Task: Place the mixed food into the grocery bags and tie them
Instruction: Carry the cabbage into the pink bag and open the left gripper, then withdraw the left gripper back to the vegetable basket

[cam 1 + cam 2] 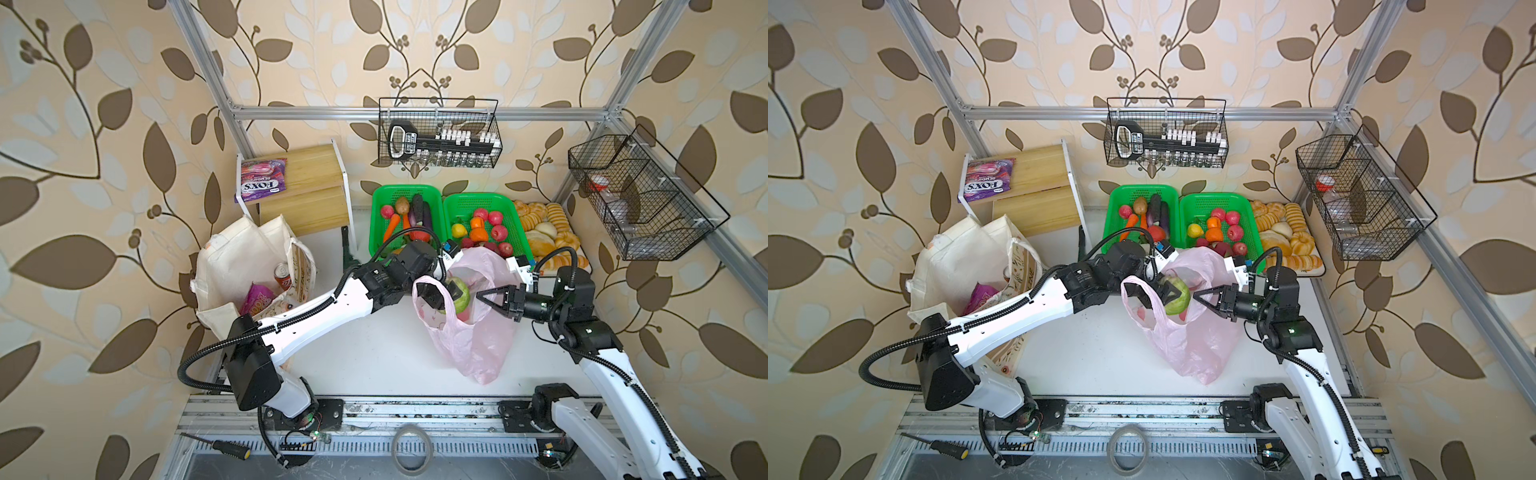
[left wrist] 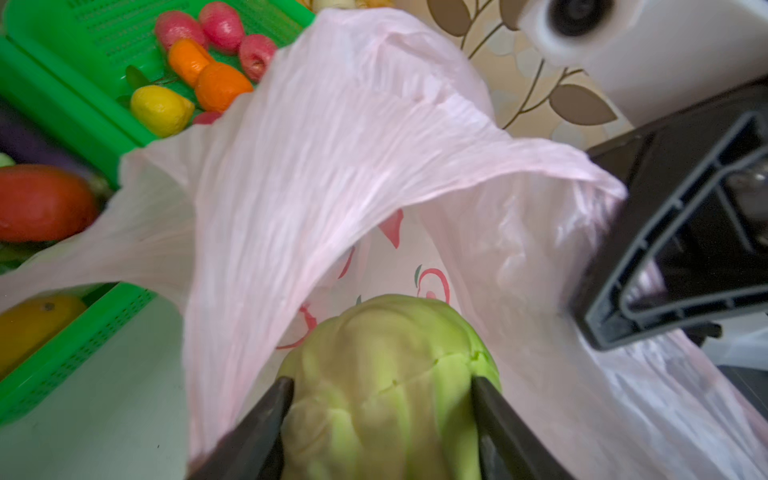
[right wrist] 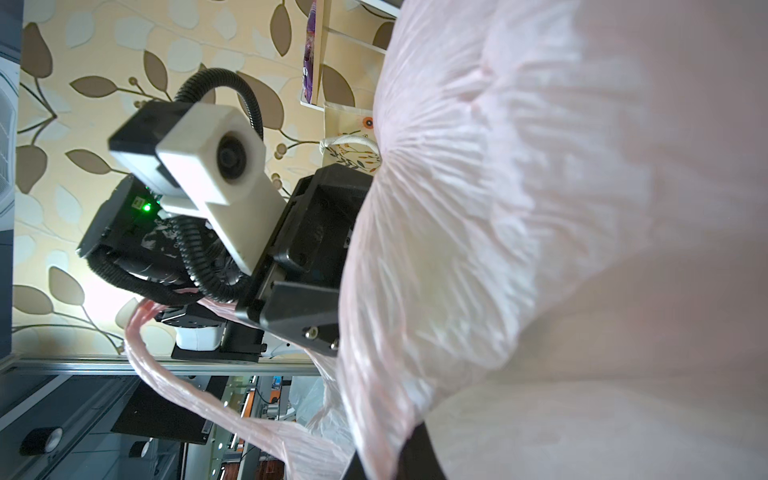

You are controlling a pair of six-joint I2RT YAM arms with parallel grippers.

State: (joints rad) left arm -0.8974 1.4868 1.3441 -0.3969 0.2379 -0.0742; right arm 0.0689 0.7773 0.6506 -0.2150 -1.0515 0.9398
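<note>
Left wrist view: the left pincer [image 2: 381,384] stands wide around the green cabbage [image 2: 386,332], a finger pressed against each flank. The mouth of the pink plastic bag [image 2: 332,145] gapes just ahead of its tips. Facing it in a top view, the right pincer [image 1: 482,296] is closed tight, pinching the bag's rim.

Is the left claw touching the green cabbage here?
Touching. The left wrist view shows the left claw with both fingers against the green cabbage.

White arm shells [image 1: 316,307], black joints [image 1: 249,370], ribbed black conduits [image 3: 216,77]; black triangular fingers [image 2: 257,432], white camera housing [image 3: 208,166]
</note>
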